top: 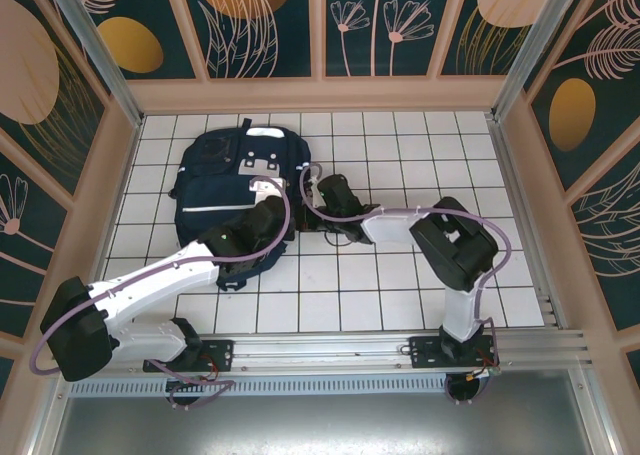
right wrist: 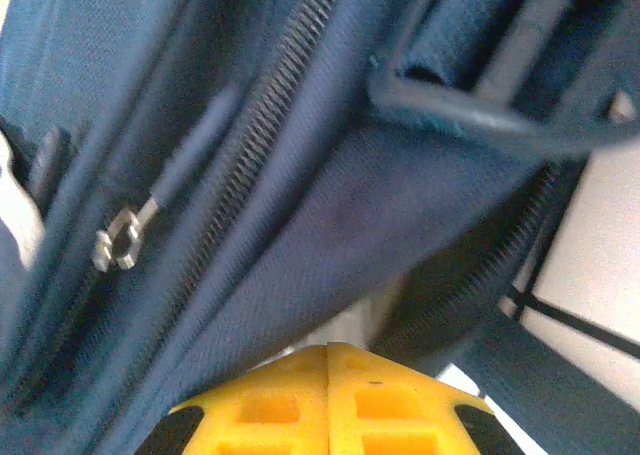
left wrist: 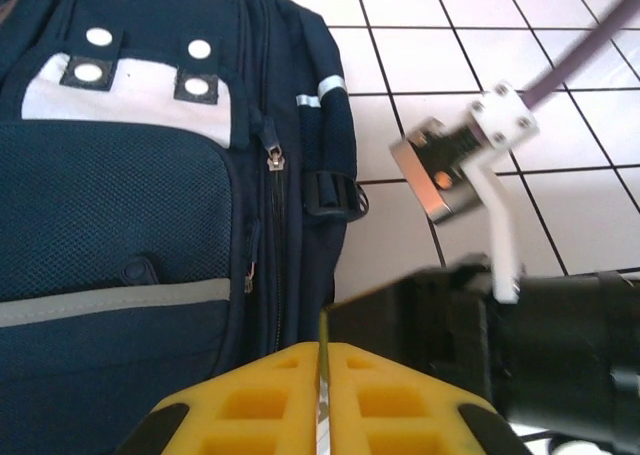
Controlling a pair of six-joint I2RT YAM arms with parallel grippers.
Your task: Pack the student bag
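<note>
The student bag (top: 225, 175) lies flat at the back left of the tiled table, navy with a white stripe and white patches (left wrist: 130, 85). My left gripper (top: 282, 213) rests over the bag's lower right side. In the left wrist view the left gripper (left wrist: 322, 350) is shut on a thin dark flap (left wrist: 380, 310) that rises edge-on from the tips; I cannot tell what the flap belongs to. My right gripper (top: 318, 190) sits at the bag's right edge. The right gripper (right wrist: 329, 347) is shut, its tips pressed under a fold of the bag (right wrist: 300, 175) beside a zipper pull (right wrist: 118, 243).
White tiled table (top: 400, 285) spreads to the right and front of the bag. Patterned walls with wooden frames close it in on three sides. A metal rail (top: 330, 353) carries both arm bases. The right arm's wrist camera (left wrist: 440, 170) hangs close to my left gripper.
</note>
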